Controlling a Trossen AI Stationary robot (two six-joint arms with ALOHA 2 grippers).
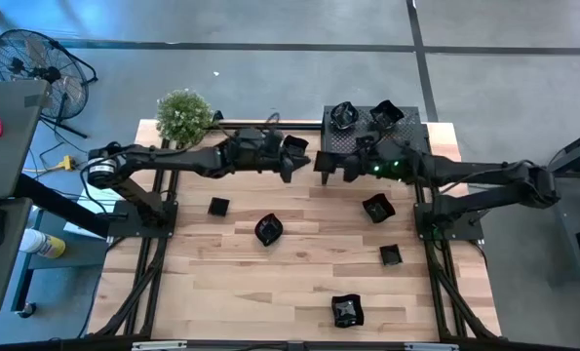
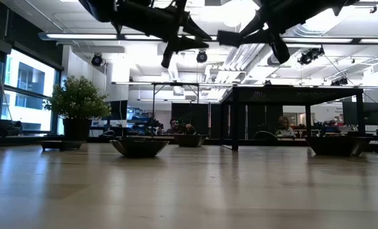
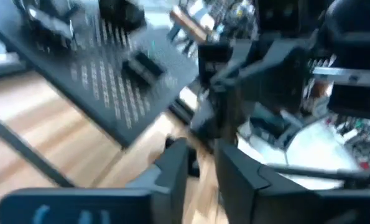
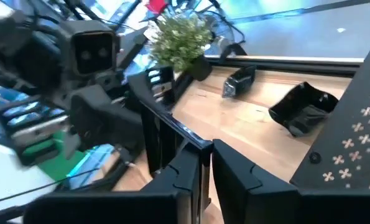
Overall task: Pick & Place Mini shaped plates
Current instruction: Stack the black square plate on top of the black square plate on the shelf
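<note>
Both arms meet above the table's back middle, just in front of the stand. My left gripper (image 1: 297, 158) (image 3: 202, 165) is open, with a clear gap between its fingers. My right gripper (image 1: 326, 168) (image 4: 206, 155) faces it, shut on the rim of a thin dark mini plate (image 4: 163, 134) seen edge-on. Glossy black mini plates lie on the wood: a square one (image 1: 218, 206), a round one (image 1: 268, 229) (image 2: 140, 147), and others (image 1: 377, 208), (image 1: 391, 255), (image 1: 347, 311). Three more plates (image 1: 344, 115), (image 1: 385, 113) sit on top of the stand.
The black perforated stand (image 1: 406, 135) (image 2: 290, 95) is at the back right. A green bushy plant (image 1: 184, 115) (image 2: 77, 102) stands at the back left corner. People sit in the room beyond the table. A floor fan (image 1: 36, 68) is off the table's left.
</note>
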